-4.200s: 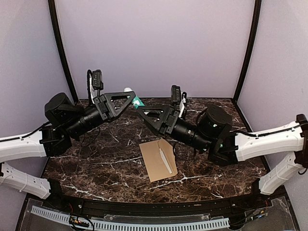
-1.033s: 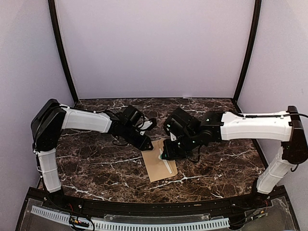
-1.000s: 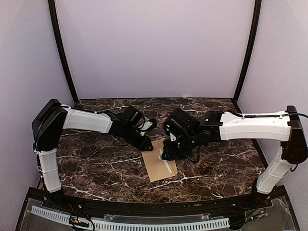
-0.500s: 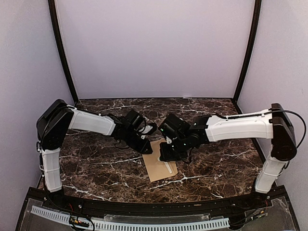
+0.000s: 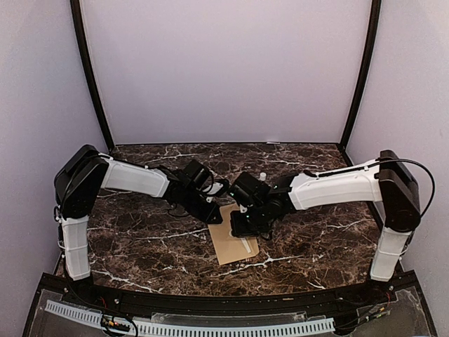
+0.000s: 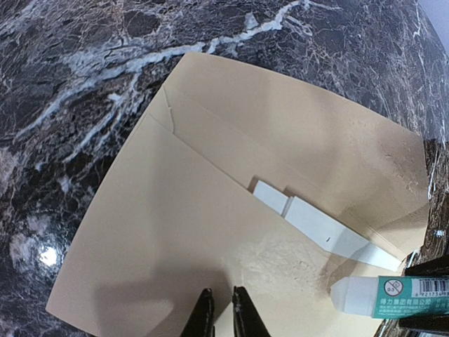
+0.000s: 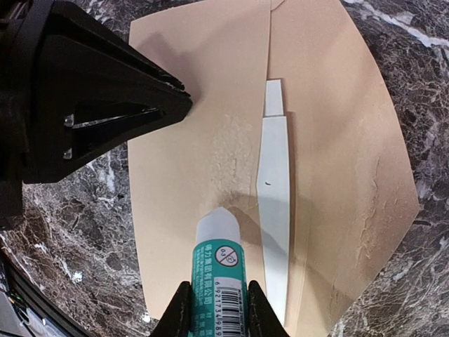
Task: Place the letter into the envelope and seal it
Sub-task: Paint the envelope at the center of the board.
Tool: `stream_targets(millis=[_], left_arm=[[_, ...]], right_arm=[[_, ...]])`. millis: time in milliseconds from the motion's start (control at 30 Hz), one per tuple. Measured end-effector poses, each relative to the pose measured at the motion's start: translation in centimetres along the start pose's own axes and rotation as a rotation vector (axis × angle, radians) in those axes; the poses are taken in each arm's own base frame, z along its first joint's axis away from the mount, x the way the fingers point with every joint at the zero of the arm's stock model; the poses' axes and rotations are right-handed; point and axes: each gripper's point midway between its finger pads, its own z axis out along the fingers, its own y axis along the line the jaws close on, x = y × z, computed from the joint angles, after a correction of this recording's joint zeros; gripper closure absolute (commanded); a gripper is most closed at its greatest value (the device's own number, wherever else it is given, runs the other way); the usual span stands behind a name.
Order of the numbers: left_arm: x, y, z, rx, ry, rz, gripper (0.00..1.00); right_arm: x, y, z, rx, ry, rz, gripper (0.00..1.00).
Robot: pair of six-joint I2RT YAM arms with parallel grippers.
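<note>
Letter (image 7: 273,182) judged inside envelope (image 6: 175,225); flap (image 6: 302,133) open, sealing pending. Glue stick (image 7: 219,274) clamped in right claw (image 7: 217,309); left claw (image 6: 219,312) nearly closed, empty, at envelope's 10 o'clock corner.

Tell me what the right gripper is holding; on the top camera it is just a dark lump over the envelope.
Observer: A glue stick, white tip aimed at the envelope.
Operator: Is the flap shut?
Observer: No, the flap lies open and flat.
Operator: And the left side?
Observer: The left gripper has its fingers nearly together over the envelope's body.
</note>
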Motion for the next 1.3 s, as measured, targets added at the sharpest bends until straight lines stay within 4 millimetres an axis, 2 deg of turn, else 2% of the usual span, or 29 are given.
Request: stream_targets(millis=[700, 1000, 1300], left_arm=[[-0.1, 0.0, 0.1, -0.001, 0.000, 0.000, 0.91], [-0.2, -0.1, 0.2, 0.002, 0.002, -0.001, 0.92], [-0.2, -0.2, 0.3, 0.008, 0.004, -0.001, 0.92]], right_arm=[[-0.4, -0.7, 1.2, 0.026, -0.008, 0.015, 0.93], [-1.8, -0.4, 1.9, 0.040, -0.052, 0.020, 0.93], [-3.5, -1.4, 2.2, 0.069, -0.091, 0.048, 0.93]])
